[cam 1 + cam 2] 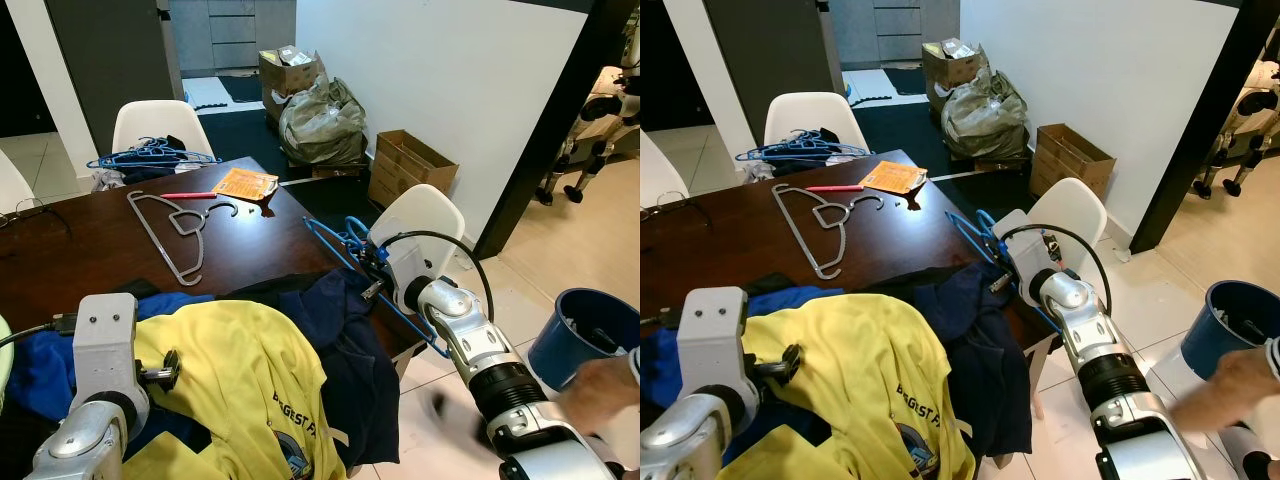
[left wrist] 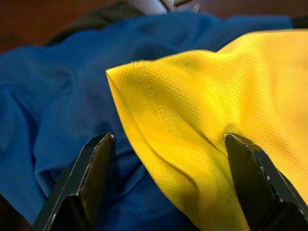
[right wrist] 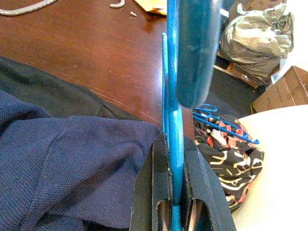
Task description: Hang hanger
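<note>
The right gripper (image 3: pixel 175 192) is pinching its 2 fingers onto the blue hanger (image 1: pixel 340 245), which is jutting beyond them over the table edge (image 1: pixel 300 215). It is looking light, stiff, slippery; gripping its bar suits. The left gripper (image 2: pixel 168 159) is gaping, empty, above the yellow shirt (image 2: pixel 231 96).

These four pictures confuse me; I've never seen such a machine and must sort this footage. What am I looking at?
It's a humanoid robot with two silver arms. The two wide pictures come from its head cameras; the two close-ups come from cameras on its wrists. The right tool is clamped on a blue hanger at the edge of the brown table. The left tool is open over a yellow shirt. Blue and navy clothes and a grey hanger also lie on the table. A person's hand shows beside a blue bucket.
</note>
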`<state>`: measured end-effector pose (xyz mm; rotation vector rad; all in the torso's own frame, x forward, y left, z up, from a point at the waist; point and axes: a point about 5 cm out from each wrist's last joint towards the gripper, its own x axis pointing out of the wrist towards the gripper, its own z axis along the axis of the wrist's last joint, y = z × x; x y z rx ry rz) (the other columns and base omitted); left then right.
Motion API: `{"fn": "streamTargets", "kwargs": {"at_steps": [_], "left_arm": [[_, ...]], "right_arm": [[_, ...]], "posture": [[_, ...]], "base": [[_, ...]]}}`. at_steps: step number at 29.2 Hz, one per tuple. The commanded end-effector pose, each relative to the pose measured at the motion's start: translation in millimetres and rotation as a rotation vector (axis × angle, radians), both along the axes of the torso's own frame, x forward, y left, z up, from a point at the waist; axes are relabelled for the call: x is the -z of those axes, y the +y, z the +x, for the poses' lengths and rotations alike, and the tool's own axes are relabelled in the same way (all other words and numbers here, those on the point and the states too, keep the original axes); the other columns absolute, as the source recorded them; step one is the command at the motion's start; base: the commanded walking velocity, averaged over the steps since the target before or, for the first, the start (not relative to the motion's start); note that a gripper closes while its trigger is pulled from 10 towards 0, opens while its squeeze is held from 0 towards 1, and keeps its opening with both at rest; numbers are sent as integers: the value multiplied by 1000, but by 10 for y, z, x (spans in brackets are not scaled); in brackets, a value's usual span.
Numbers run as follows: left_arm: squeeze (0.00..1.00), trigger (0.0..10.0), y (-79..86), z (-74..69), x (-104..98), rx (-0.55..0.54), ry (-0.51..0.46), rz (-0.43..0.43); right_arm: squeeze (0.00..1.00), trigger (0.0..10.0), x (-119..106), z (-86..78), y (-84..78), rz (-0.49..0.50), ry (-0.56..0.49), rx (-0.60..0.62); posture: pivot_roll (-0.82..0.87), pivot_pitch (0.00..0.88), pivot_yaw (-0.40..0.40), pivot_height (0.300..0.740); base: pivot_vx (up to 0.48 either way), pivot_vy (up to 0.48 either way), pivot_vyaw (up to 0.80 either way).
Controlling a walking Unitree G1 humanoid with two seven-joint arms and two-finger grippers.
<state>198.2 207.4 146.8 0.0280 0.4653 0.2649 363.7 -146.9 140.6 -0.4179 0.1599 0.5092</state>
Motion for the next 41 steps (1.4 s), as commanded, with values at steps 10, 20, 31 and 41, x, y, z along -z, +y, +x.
{"fn": "streamTargets", "kwargs": {"at_steps": [10, 20, 31, 41], "left_arm": [[0, 0, 125, 58, 70, -47, 59, -19], [0, 0, 73, 393, -535, 103, -266, 93], [0, 0, 342, 523, -1502, 152, -601, 263], [0, 0, 1188, 423, -2902, -129, -913, 624]], "right_arm": [[0, 10000, -31, 15, -56, -8, -10, 12], [0, 10000, -31, 16, -55, -6, -13, 16], [0, 10000, -22, 20, -26, 2, -12, 17], [0, 10000, -25, 28, 55, 16, -17, 3]], "posture": [[117, 0, -46, 740], [110, 0, -46, 740], [117, 0, -53, 740], [118, 0, -44, 740]], "base": [[0, 0, 0], [0, 0, 0], [0, 0, 0], [0, 0, 0]]}}
